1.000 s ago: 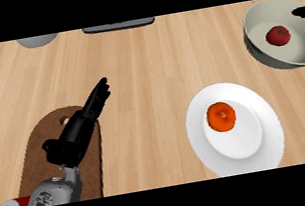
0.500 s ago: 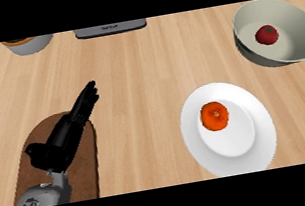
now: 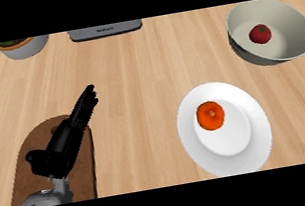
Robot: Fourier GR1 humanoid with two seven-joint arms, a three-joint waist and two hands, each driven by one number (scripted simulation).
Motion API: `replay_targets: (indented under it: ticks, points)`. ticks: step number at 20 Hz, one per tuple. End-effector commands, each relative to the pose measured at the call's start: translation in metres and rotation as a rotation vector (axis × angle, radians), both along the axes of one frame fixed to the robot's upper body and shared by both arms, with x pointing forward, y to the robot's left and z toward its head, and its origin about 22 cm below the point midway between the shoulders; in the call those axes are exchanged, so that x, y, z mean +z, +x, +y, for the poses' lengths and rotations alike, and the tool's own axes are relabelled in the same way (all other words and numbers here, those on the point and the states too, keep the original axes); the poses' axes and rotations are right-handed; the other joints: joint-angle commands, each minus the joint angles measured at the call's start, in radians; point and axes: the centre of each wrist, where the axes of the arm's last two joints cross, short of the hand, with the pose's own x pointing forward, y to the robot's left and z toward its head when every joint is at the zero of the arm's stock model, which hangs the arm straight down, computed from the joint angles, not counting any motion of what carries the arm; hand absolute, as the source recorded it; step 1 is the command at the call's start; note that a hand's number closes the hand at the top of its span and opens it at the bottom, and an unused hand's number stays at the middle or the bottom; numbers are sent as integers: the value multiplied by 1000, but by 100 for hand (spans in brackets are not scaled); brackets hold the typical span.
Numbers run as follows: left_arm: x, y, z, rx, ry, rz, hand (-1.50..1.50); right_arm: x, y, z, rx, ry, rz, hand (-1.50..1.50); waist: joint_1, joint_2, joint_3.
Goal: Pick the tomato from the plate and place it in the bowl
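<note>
Tomato (image 3: 260, 34) lies inside the bowl (image 3: 290, 49), up and right of the white plate (image 3: 245, 145); left of the plate, the left hand (image 3: 64, 140) has straight fingers holding nothing.

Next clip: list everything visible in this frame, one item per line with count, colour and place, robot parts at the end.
Counter: one, light wood, fills the view.
Plate: one, white, lower right of centre.
Orange fruit: one, orange, on the plate's upper half.
Bowl: one, pale grey-green, upper right.
Tomato: one, dark red, inside the bowl.
Board: one, dark brown wood, lower left, under the left hand.
Pot: one, light grey with green and brown contents, upper left edge, cut off.
Flat box: one, grey, top edge left of centre, cut off.
Left hand: one, black, lower left over the board, fingers straight, holding nothing.
Left forearm: one, grey, bottom left edge.
Right hand: not in view.
</note>
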Motion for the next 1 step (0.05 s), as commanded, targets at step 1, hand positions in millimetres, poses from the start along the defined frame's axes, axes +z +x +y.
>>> replay_targets:
  ticks: [1]
  points:
    - [-2,-6,-15,-10,-2,1,0,11,-66,-9,53,-3,-34,-150,3,2,0]
